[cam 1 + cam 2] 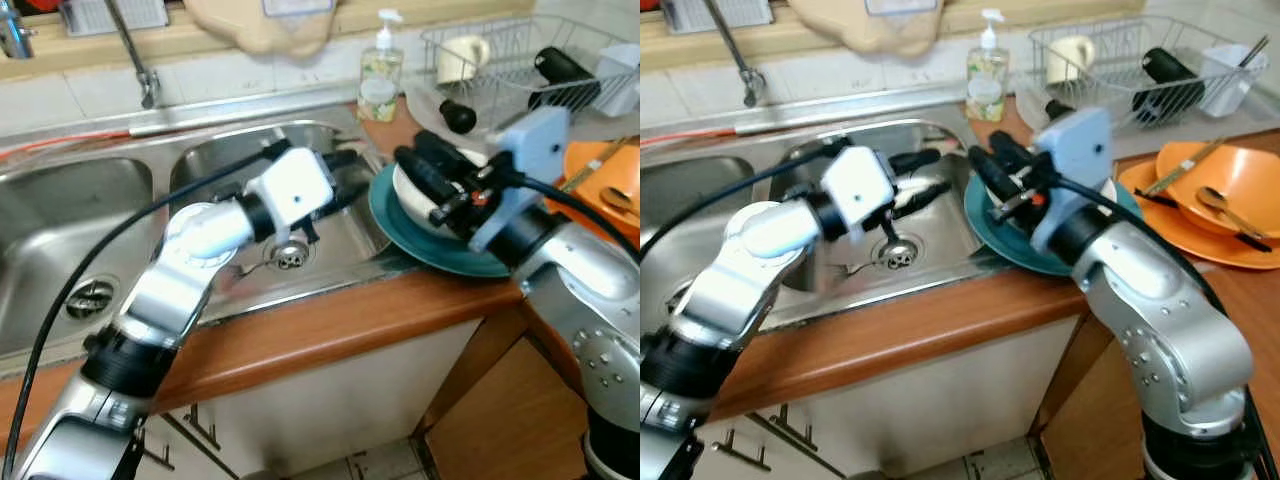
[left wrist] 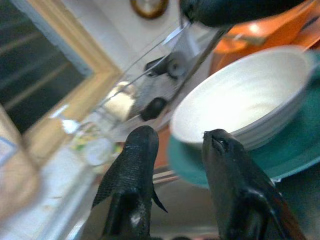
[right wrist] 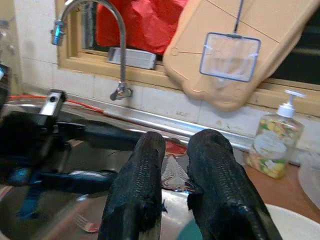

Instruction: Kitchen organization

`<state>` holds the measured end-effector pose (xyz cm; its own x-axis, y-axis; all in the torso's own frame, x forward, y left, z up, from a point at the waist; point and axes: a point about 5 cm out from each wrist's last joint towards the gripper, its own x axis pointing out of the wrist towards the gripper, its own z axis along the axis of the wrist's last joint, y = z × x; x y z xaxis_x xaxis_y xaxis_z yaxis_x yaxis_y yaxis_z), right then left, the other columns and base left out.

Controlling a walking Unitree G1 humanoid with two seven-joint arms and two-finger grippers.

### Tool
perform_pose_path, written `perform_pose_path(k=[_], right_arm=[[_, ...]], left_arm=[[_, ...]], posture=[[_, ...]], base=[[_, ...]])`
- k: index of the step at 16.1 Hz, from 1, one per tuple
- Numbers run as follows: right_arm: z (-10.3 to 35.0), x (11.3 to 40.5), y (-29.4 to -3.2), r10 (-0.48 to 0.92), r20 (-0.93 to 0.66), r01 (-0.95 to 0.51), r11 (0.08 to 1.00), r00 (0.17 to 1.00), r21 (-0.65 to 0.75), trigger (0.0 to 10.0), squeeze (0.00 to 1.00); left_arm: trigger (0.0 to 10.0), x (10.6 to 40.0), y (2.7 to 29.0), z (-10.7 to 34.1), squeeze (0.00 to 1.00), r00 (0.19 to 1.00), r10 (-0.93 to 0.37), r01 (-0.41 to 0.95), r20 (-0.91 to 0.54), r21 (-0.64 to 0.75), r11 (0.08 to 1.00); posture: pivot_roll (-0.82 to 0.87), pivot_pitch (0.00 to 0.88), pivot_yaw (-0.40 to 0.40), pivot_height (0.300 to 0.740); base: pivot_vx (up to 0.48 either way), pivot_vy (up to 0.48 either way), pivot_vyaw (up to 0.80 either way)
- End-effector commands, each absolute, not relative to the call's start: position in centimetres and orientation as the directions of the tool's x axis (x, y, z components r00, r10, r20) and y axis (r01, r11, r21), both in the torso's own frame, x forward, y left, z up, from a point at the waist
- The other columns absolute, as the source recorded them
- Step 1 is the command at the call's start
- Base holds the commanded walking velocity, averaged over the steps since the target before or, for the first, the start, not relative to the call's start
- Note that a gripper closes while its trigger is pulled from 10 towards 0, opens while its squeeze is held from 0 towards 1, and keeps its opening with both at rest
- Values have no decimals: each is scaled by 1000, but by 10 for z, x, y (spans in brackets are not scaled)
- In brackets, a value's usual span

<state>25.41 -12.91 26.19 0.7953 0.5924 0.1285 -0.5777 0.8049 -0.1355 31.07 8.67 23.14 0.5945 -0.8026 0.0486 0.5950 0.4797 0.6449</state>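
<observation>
two grippers converging on one stack: white bowl nested on teal plate, perched at the counter edge with the plate's rim overhanging the sink. probably parked there between washing and racking, the dish rack standing just behind on the same counter with a cup and dark items already in it. orange bowls with spoon and chopsticks waiting beside the stack, on the far side from the sink.

left gripper reaching across the sink basin toward the plate's rim; fingers parted to a moderate gap, holding nothing, the bowl's wall just ahead of the tips and not yet touched. likely lining up to take the bowl or plate by its edge.

right gripper lying over the bowl, pointing back toward the sink and faucet; fingers drawn near together with only a narrow slit between, nothing visibly pinched. resting on the bowl or hovering just above it: cannot tell.

soap bottle upright near the sink's back corner, well clear of both arms. fork lying in the basin near the drain.
</observation>
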Motion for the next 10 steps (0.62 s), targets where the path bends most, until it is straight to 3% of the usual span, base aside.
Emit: perform_pose_path(k=[1,2,7,8,9,10], right_arm=[[264,254,-126,612,121,-597,790,781,-142,0,0],[264,254,-122,627,118,-611,778,770,-143,0,0],[263,252,-116,651,118,-639,758,749,-129,0,0],[264,252,-115,652,120,-640,758,748,-128,0,0],[264,253,-112,657,125,-646,754,744,-121,0,0],[264,253,-111,658,126,-647,753,743,-120,0,0]], left_arm=[[2235,313,86,236,0,598,-800,559,53,687,464],[275,319,82,236,0,596,-800,527,60,722,447],[1059,329,77,233,0,609,-790,474,71,766,434],[902,329,77,233,0,609,-790,473,69,768,432],[0,333,77,229,0,631,-773,461,62,771,439],[0,334,77,229,0,638,-768,459,62,770,443]], posture=[[-86,0,71,740],[-87,0,72,740],[-84,0,73,740],[-84,0,73,740],[-84,0,73,740],[-86,0,75,740]], base=[[0,0,0],[0,0,0],[0,0,0],[0,0,0],[0,0,0],[0,0,0]])
